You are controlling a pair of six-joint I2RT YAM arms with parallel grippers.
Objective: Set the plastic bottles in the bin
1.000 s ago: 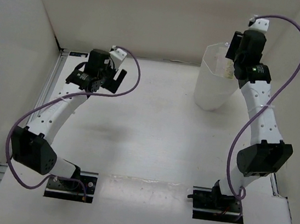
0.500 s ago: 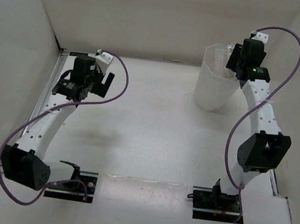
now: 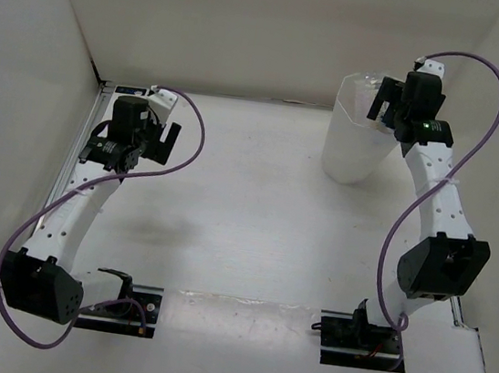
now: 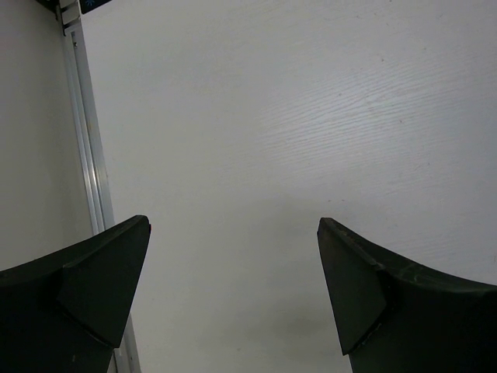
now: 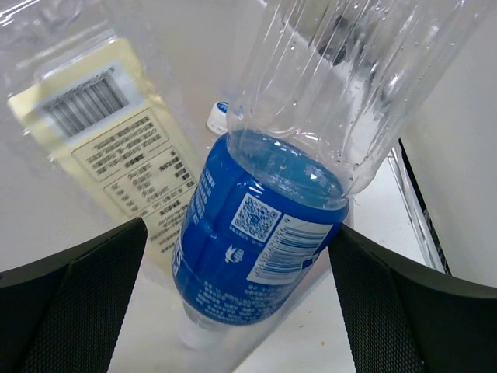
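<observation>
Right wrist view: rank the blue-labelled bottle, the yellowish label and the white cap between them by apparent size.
1. Blue-labelled bottle, though it is also nearest the camera, which inflates it.
2. Yellowish label.
3. White cap, far smaller and partly hidden.

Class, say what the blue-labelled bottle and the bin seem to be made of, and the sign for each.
Bottle: probably thin clear plastic, glossy; the ribbed wall is see-through with glints. Its blue label looks like printed film. Bin: seemingly translucent white plastic, smooth; its faceted wall looks milky.
</observation>
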